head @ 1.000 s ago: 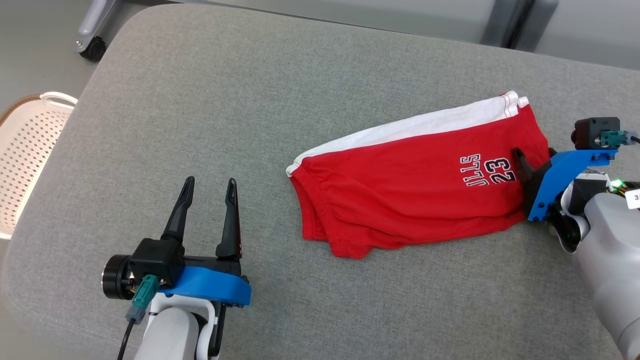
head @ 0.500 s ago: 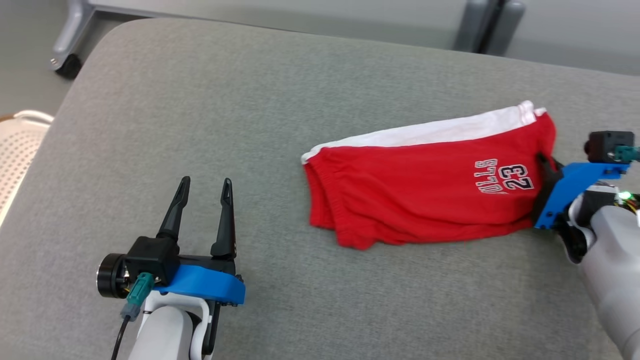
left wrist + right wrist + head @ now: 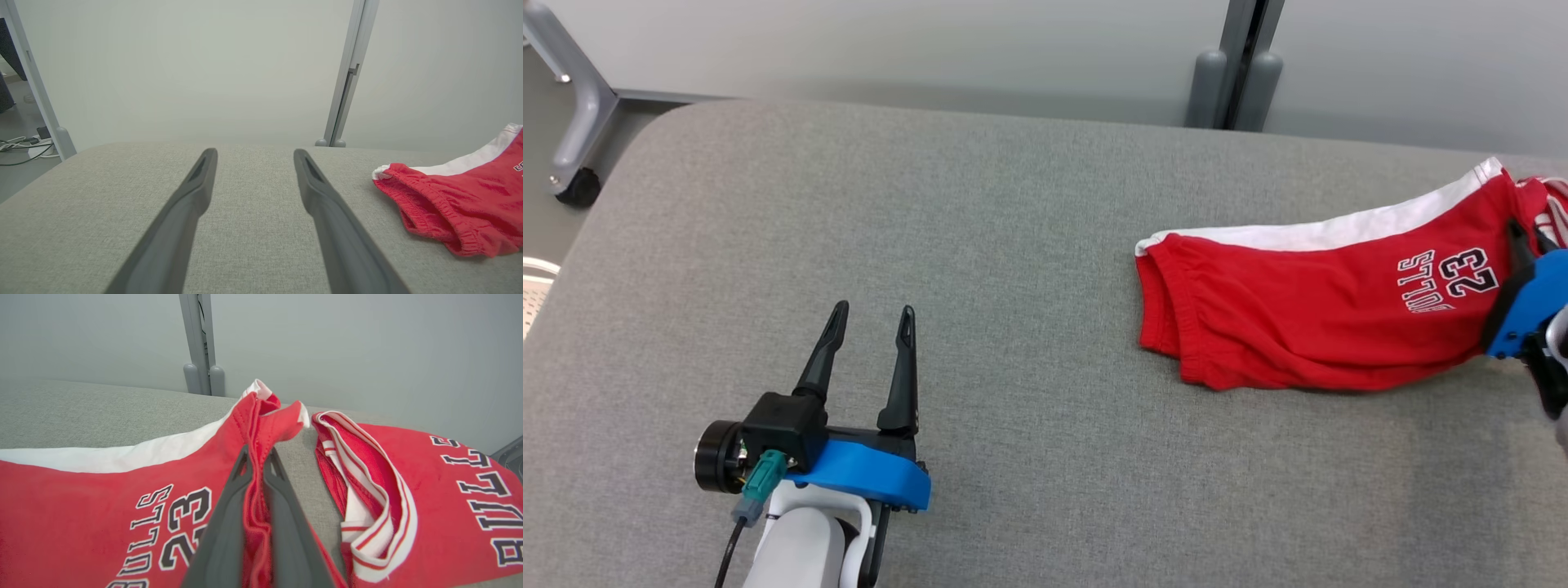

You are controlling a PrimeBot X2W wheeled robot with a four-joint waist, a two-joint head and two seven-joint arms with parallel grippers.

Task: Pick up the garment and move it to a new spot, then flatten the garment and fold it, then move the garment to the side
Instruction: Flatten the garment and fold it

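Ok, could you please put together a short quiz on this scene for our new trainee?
1. True or false: the right gripper is shut on an edge of the red shorts.
2. The left gripper is: A) open, apart from the shorts; B) shut on the shorts; C) lifting the shorts' waistband.
3. Which number is printed on the shorts?
Key: 1 true; 2 A; 3 the number 23.
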